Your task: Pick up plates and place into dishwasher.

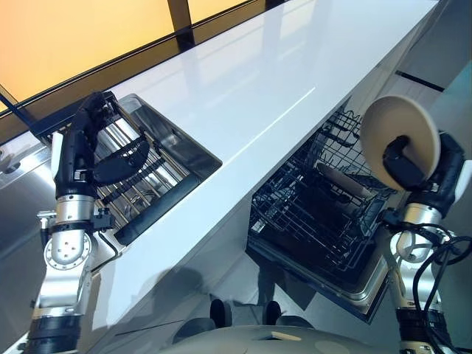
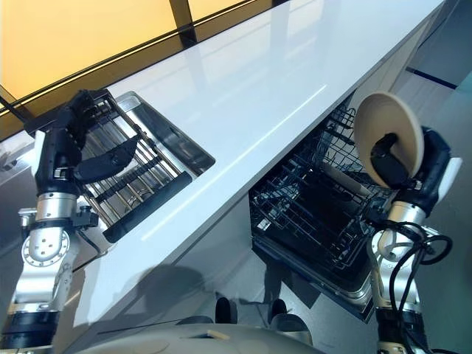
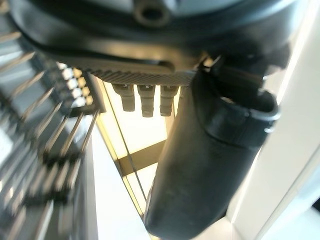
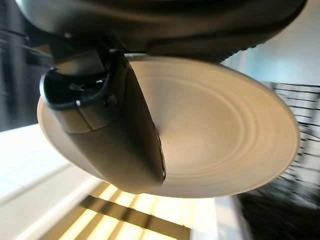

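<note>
Right hand pinches a plate, thumb across its face, fingers behind; plate held on edge above the open dishwasher, not yet in the rack. One piece already lies in the rack. Left hand over the sink rack, near a dark dish; it is open and empty. Placement remains.

Plate: matt cream ceramic look, smooth with faint concentric rings. Countertop: glossy white, smooth, reflective. Sink at the countertop's left end: brushed shiny metal, with a metal wire drying rack with dark coated bars in it. Dishwasher rack: dark coated wire. Right hand and left hand: dark matt plastic; thumb smooth with slight sheen.
</note>
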You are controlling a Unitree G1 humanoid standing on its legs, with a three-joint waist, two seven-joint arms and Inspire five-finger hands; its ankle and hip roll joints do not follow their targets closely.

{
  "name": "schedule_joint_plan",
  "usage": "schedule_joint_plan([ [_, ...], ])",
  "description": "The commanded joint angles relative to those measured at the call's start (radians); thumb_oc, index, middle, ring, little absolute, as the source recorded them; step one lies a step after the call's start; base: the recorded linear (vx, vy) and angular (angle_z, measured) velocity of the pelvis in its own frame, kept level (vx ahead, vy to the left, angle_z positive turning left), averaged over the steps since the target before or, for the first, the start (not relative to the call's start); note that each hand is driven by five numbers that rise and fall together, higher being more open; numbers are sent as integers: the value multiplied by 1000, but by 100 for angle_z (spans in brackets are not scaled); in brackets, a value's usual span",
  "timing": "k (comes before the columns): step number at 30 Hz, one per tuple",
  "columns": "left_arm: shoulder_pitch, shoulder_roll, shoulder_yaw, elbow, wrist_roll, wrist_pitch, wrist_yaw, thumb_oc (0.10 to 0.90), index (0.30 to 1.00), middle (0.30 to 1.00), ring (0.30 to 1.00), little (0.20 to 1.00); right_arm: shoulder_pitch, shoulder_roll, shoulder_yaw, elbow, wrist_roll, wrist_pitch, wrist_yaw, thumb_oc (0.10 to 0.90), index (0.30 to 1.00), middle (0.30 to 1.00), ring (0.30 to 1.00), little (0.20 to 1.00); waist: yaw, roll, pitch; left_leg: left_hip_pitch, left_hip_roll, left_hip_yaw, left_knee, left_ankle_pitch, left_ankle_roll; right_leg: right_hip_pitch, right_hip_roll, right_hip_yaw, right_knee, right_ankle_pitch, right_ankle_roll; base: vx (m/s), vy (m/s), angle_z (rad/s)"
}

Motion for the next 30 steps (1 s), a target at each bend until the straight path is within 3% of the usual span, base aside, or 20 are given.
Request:
schedule_joint_plan([
  [1, -54, 42, 90, 31, -49, -141, -4, 800, 900, 900, 900, 900, -63, -50, -8, -57, -32, -64, 79, 100, 300, 300, 300, 200, 0, 27, -64, 41, -58, 26, 3, -145, 28, -14, 73, -49, 74, -112, 14, 0, 0, 0],
  [7, -35, 51, 99, 48, -31, -133, 11, 800, 900, 900, 900, 900, -39, -61, 44, -1, -90, -50, 149, 100, 300, 300, 300, 200, 3, 33, -44, 35, -59, 25, 3, -142, 26, -22, 63, -62, 82, -114, 17, 0, 0, 0],
  [12, -33, 59, 88, 54, -24, -127, 27, 800, 900, 900, 900, 900, -49, -97, 110, 50, -229, -8, 156, 100, 300, 300, 300, 200, 11, 43, -27, 23, -59, 14, 3, -134, 21, -34, 53, -72, 91, -118, 18, -2, 3, 2],
  [18, -30, 82, 78, 41, -41, -121, 11, 800, 900, 900, 900, 900, -69, -139, 205, 200, -318, 184, 189, 100, 300, 300, 300, 200, 35, 52, -7, 5, -57, -4, 3, -122, 13, -44, 42, -97, 109, -127, 14, -7, -9, 15],
  [27, -40, 101, 51, 23, -58, -99, -9, 800, 900, 900, 900, 900, -116, -124, 310, 302, -325, 284, 130, 100, 300, 300, 300, 200, 67, 65, 8, 0, -57, -25, 7, -114, 9, -46, 33, -128, 130, -138, 9, 6, -19, 15],
  [28, -41, 103, 49, 23, -62, -98, -11, 800, 900, 900, 900, 900, -120, -121, 319, 313, -325, 298, 130, 262, 439, 439, 439, 362, 69, 66, 8, -1, -57, -26, 8, -114, 9, -46, 33, -129, 131, -139, 9, 5, -4, 7],
  [29, -41, 104, 47, 23, -65, -97, -15, 800, 900, 900, 900, 900, -125, -120, 326, 322, -319, 300, 127, 800, 900, 900, 900, 900, 71, 66, 8, 0, -56, -27, 8, -113, 9, -46, 32, -131, 132, -139, 8, 10, -6, 7],
  [30, -41, 105, 45, 20, -67, -93, -18, 800, 900, 900, 900, 900, -130, -121, 328, 324, -309, 301, 125, 800, 900, 900, 900, 900, 74, 67, 9, 1, -56, -28, 9, -113, 9, -44, 32, -133, 132, -139, 8, 16, -10, 4],
])
